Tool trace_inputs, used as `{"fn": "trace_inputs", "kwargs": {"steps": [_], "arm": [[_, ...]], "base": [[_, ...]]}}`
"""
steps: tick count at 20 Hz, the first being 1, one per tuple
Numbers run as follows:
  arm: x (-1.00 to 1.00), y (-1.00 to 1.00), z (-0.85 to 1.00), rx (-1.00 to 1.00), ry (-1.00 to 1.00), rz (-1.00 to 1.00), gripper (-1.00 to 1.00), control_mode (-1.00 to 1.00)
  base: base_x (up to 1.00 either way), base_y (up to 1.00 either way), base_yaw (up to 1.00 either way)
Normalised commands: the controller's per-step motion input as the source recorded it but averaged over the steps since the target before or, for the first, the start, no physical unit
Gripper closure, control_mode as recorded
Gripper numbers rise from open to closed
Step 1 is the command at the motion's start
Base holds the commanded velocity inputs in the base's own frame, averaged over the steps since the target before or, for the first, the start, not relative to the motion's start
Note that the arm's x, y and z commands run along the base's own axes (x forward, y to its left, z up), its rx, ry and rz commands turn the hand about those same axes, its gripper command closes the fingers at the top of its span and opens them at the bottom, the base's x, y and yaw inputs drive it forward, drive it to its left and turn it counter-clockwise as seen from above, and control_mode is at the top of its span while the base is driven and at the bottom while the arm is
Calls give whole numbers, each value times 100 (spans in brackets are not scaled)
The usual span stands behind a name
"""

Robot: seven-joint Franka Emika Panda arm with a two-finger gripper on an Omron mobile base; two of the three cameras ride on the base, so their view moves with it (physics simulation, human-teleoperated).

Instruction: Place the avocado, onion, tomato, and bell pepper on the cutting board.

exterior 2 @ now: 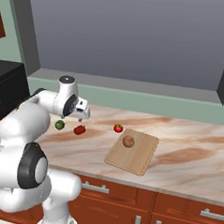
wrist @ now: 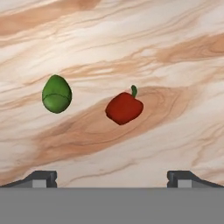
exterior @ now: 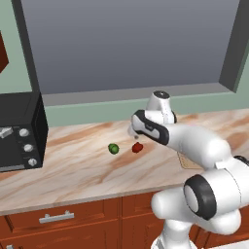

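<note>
Wide-open and holding nothing, the tool (wrist: pixel 112 177) is hovering over the bell pepper (wrist: pixel 124 108) and the avocado (wrist: pixel 56 93), lying near each other on the marbled table (wrist: pixel 175 48). With the onion (exterior 2: pixel 128 141) sitting on the cutting board (exterior 2: pixel 141 158) and the tomato (exterior 2: pixel 118 128) just beside it, a pepper pickup is likely beginning, calling for a straight descent.

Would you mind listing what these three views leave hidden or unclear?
- Left base view: the cutting board is mostly behind the arm.
- Right base view: the black oven is partly behind the arm.
- Hand view: the bell pepper and avocado undersides face away.
</note>
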Motion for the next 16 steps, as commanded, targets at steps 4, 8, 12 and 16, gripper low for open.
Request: {"fn": "trace_inputs", "kwargs": {"steps": [4,8,12,16], "arm": [[28,0,-24,0,12,-8,-100,-100],[15,0,-33,1,8,-6,-100,-100],[15,0,-35,0,5,-5,-100,-100],[18,0,-26,0,3,-5,-100,-100]], "base": [[0,0,0],[0,0,0],[0,0,0],[0,0,0]]}}
